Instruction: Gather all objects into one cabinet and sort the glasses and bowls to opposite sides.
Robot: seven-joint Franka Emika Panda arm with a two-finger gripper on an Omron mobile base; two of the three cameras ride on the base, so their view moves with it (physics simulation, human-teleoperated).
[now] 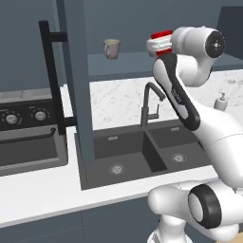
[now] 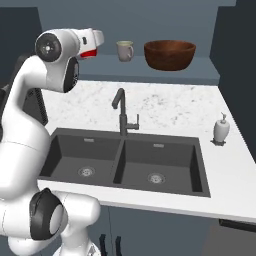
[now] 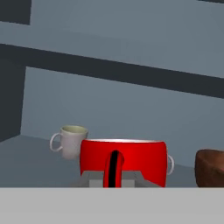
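Clamped in the gripper [image 3: 114, 175], the red cup [image 3: 124, 161] hangs between beige mug [image 3: 72, 141] and wooden bowl [image 3: 211, 168].

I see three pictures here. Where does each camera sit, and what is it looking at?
Left base view: behind the arm's left, facing the sink and open cabinet; the arm rises lower right.
Right base view: behind its right, facing the same sink, a different mug and the bowl; the arm rises lower left.
Hand view: on the hand, looking into the cabinet along the gripper holding the red cup.
All share the red cup.
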